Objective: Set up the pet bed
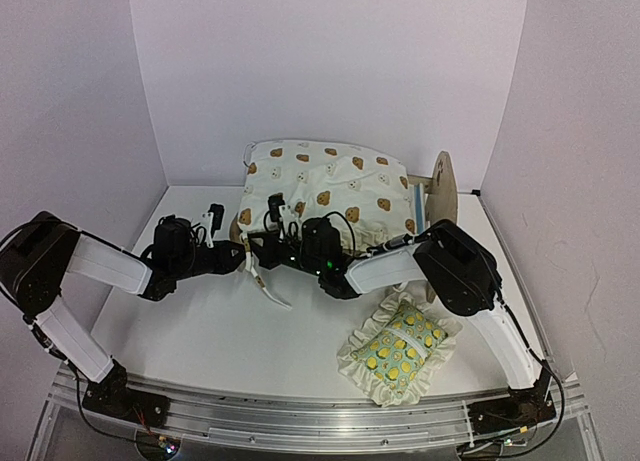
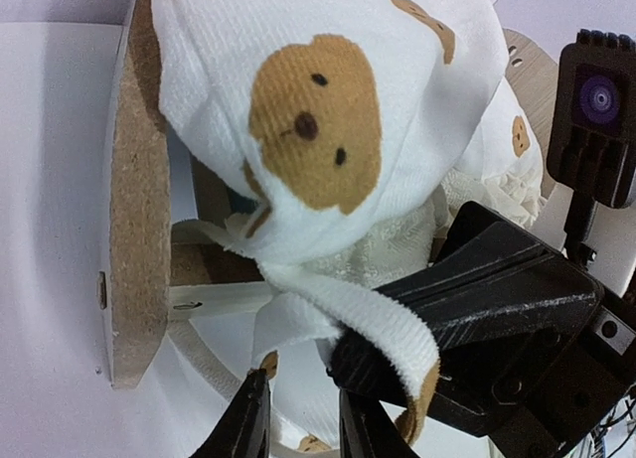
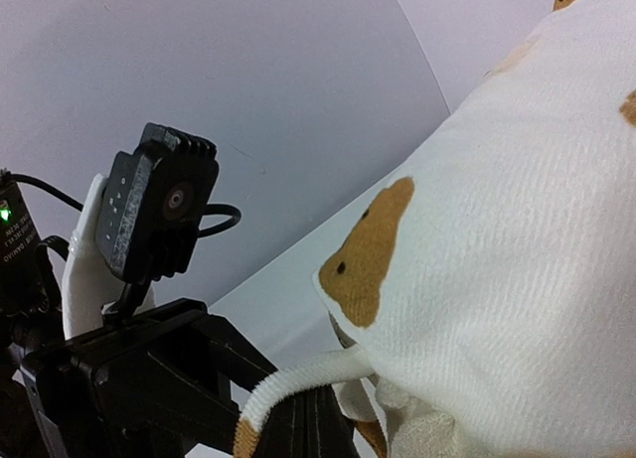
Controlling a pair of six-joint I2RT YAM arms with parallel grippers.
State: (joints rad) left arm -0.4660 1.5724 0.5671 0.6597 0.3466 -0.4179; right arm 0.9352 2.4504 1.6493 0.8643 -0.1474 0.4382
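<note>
Bench (image 1: 200, 331) white, walled on three sides.

Bed (image 1: 443, 186) lies just beyond both claws, mostly buried under the cushion; headboard stands well off to the right of the claws; nearer end board (image 2: 134, 229) sits just left of the left claw's reach. Judged light and rigid: thin wood, likely to slide on the smooth bench if nudged; best hold is a rail or board edge, not the fabric base.

Cushion (image 1: 320, 176), bear print, heaped on the bed directly ahead of the claws; soft and floppy, it hides the rails and stands in the way of any grip on the frame.

Pillow (image 1: 400, 346), green with a ruffle, flat on the bench behind and to the right of the right claw, well apart from the bed.

Tie (image 2: 368, 319) trails from the cushion's near corner across the right claw's tip.

Right claw (image 2: 368, 369) fully closed; whether the tie is pinched or only draped, cannot tell.

Left claw (image 2: 303, 418) just below it, jaws part open with a narrow gap, gripping nothing visible.
</note>
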